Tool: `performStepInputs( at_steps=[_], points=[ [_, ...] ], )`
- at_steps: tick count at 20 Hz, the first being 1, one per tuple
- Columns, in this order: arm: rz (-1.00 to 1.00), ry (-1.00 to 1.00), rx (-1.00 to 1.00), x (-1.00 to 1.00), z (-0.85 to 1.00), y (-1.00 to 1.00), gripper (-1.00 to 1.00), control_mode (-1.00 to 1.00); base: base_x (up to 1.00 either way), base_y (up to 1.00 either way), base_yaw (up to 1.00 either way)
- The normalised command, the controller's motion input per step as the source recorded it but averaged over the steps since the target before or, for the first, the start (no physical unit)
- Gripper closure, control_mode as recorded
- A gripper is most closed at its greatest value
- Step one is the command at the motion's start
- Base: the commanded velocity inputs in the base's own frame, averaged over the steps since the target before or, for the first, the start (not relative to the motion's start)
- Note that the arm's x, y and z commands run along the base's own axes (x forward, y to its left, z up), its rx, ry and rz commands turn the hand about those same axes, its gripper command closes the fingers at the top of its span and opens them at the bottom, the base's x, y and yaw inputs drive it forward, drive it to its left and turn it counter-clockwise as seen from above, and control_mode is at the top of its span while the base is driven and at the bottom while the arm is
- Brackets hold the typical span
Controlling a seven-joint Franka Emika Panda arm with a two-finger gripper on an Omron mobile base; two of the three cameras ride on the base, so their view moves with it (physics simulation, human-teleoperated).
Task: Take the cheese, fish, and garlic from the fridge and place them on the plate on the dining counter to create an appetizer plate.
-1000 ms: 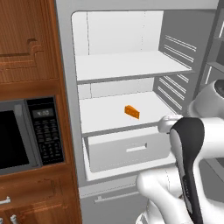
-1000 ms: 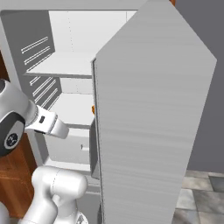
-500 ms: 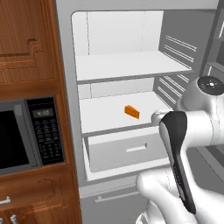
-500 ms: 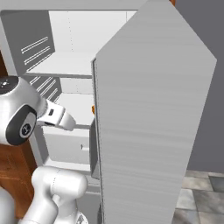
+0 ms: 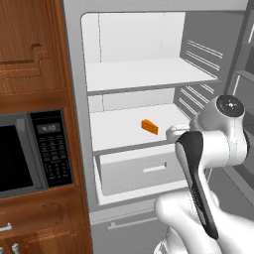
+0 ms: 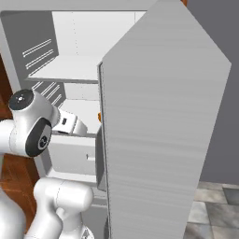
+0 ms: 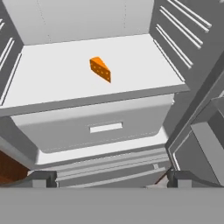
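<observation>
The fridge (image 5: 74, 99) stands open, with a white interior. The cheese (image 5: 149, 126), a small orange wedge, lies on the middle shelf (image 7: 65, 83) above the white drawer (image 7: 96, 127). In the hand view the cheese (image 7: 100, 69) sits ahead of and above my gripper (image 7: 111, 179), well apart from it. The two fingertips (image 7: 43, 178) stand wide apart with nothing between them, so the gripper is open. In the right base view my gripper (image 6: 84, 130) points into the fridge at middle shelf height. The fish, the garlic, the plate and the dining counter are out of view.
The grey fridge door (image 6: 163, 130) stands open on the right, close beside the arm. A black-fronted microwave (image 5: 30, 149) sits in wooden cabinets (image 5: 30, 49) left of the fridge. An upper shelf (image 5: 144, 74) is bare. Ribbed side walls (image 7: 183, 30) flank the shelves.
The arm's upper joints have swung left and up, and the hand has moved a little closer to the fridge opening. The cheese has not moved. The gripper has stayed open.
</observation>
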Motion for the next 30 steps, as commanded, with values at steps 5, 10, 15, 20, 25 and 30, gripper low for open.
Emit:
performStepInputs(
  at_steps=[5,10,15,20,25,30],
  points=[
    [0.07,0.06,0.0,0.31,0.0,-0.07,-1.0,-1.0,0.0,0.0,0.0],
    [0.02,0.05,0.0,0.27,-0.02,-0.06,-1.0,-1.0,0.0,0.0,0.0],
    [0.0,0.0,0.0,0.34,-0.2,0.0,-1.0,-1.0,0.0,0.0,0.0],
    [0.03,-0.01,0.0,0.42,-0.32,-0.02,-1.0,-1.0,0.0,0.0,0.0],
    [0.06,0.0,0.0,0.47,-0.25,-0.12,-1.0,-1.0,0.0,0.0,0.0],
    [0.05,0.0,0.0,0.4,-0.13,-0.08,-1.0,-1.0,0.0,0.0,0.0]
  ],
)
